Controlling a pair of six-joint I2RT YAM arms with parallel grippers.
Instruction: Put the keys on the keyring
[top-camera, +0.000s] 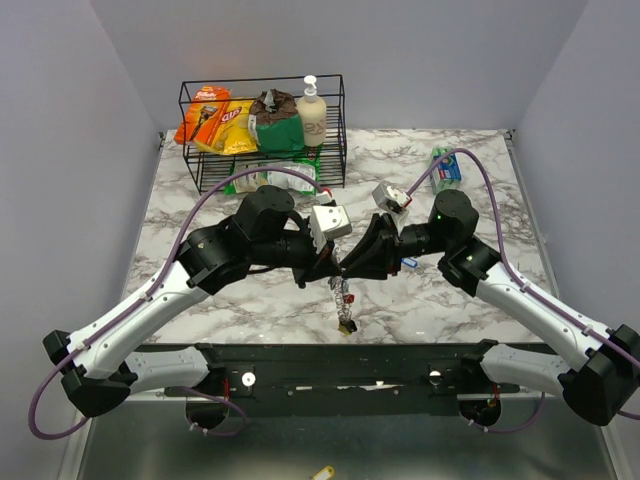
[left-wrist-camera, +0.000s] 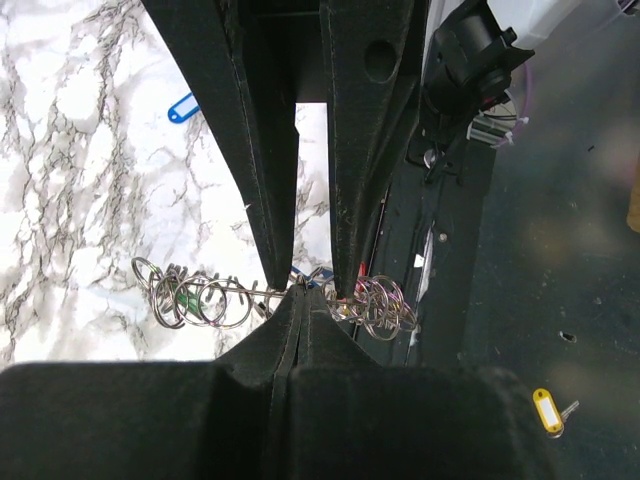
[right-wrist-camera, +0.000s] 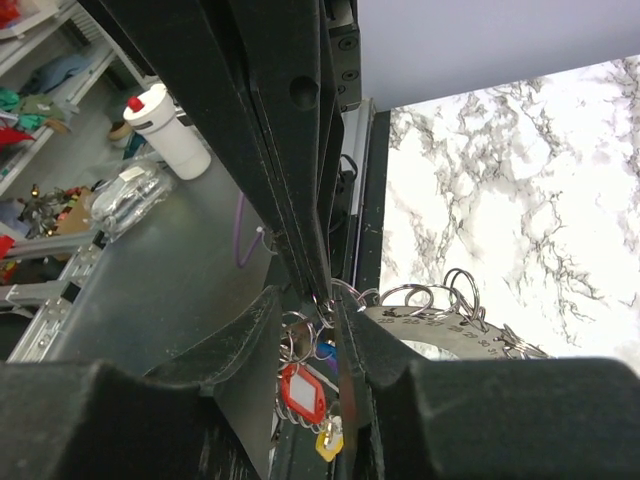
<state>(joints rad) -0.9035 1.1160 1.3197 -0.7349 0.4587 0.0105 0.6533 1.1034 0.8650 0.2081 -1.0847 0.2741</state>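
Over the near edge of the white, grey-veined marbled desk (top-camera: 500, 240): the two black arms meet tip to tip, so their load hangs free in the air instead of dragging on the top.
Keyring (left-wrist-camera: 230, 300): a large, flat, grey metal ring, held aloft where the arms meet, with small split rings strung on it either side of the pinch.
Left claw (left-wrist-camera: 297, 300): pressed together on the keyring, serving as the steady holder.
Right claw (right-wrist-camera: 308, 312): fingers apart with a narrow gap, straddling the keyring just beside the left claw's tip. Nothing is visibly gripped, and I judge it is lining up to work the keyring.
Keys already hanging: a red-tagged key (right-wrist-camera: 300, 390) and a yellow-tagged key (right-wrist-camera: 328, 440) dangle below the keyring.
Keys left out: a blue-tagged key (left-wrist-camera: 182, 108) lies on the desk, well apart. A stray key (left-wrist-camera: 545, 410), also yellow-tagged, lies on the grey surface below the desk's edge.
Stage: partly done, by my reckoning, as loose keys remain.
Risk: the stray key looks awkward to reach.
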